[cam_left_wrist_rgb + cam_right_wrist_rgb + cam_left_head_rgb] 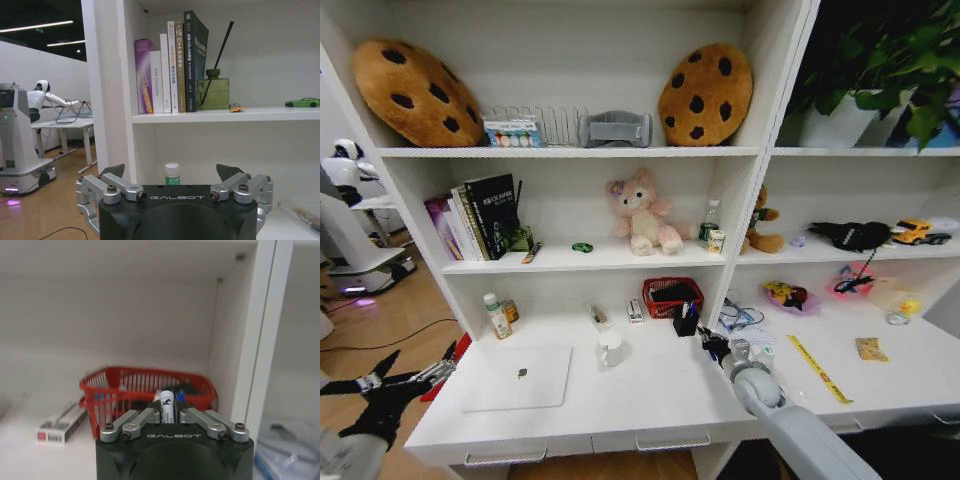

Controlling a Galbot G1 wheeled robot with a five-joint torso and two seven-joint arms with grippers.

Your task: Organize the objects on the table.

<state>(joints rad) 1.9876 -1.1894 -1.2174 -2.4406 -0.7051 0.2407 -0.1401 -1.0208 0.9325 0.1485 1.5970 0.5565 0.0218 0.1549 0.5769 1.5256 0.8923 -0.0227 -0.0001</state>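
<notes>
A thin silver laptop point(520, 376) lies shut on the left of the white table point(650, 400). Beyond the table's left edge, my left gripper point(395, 385) point(171, 172) hangs open and holds nothing. My right gripper point(704, 339) point(167, 407) sits just right of the black pen cup point(685, 322), shut on a white marker point(166, 400) in front of the red basket point(150, 387). I cannot tell whether the marker's tip is inside the cup. A white mug stands mid-table. The green toy car point(582, 247) point(302, 102) rests on the shelf above.
A white-capped bottle point(497, 316) point(172, 173) stands at the table's back left. Books point(480, 215), a pink plush point(642, 212) and cookie cushions point(705, 95) fill the shelves. Cables point(738, 320), a yellow strip point(820, 370) and small toys lie on the right section.
</notes>
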